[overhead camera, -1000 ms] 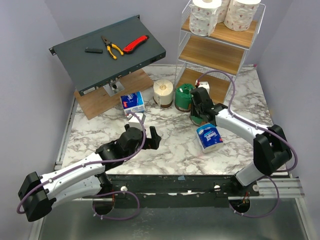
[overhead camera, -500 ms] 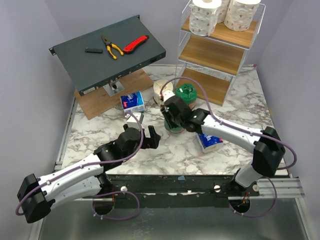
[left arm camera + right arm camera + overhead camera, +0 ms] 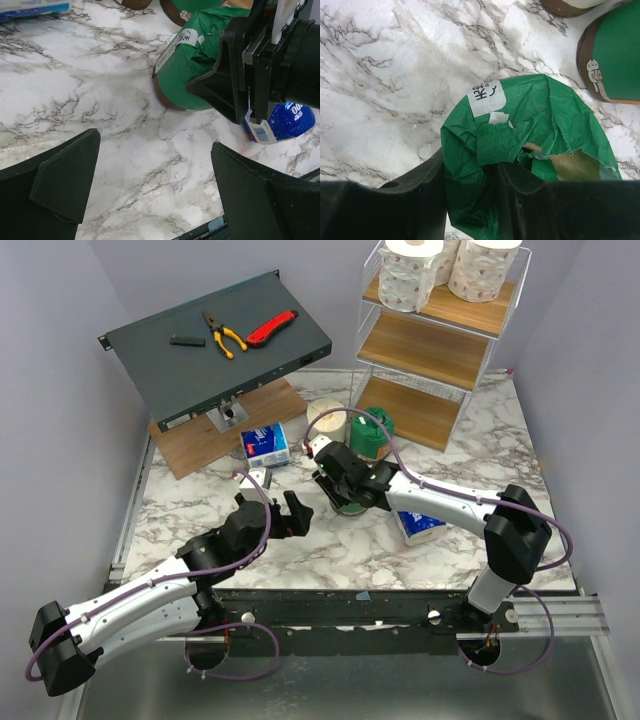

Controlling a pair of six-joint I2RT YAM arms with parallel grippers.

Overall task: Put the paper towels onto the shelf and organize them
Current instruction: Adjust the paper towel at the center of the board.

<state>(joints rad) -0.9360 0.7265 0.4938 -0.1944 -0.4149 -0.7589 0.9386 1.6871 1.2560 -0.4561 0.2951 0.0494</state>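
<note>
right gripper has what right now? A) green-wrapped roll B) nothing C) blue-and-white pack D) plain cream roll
A: in the right wrist view, the right gripper pinches the crumpled wrapper at the top of a green-wrapped roll.

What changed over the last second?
The right gripper, clamped on a green-wrapped roll, carried it left from in front of the shelf to mid-table, close to the open left gripper, which shifted only slightly. The second green-wrapped roll, cream roll, blue-and-white packs and printed rolls on the top tier stayed put.
</note>
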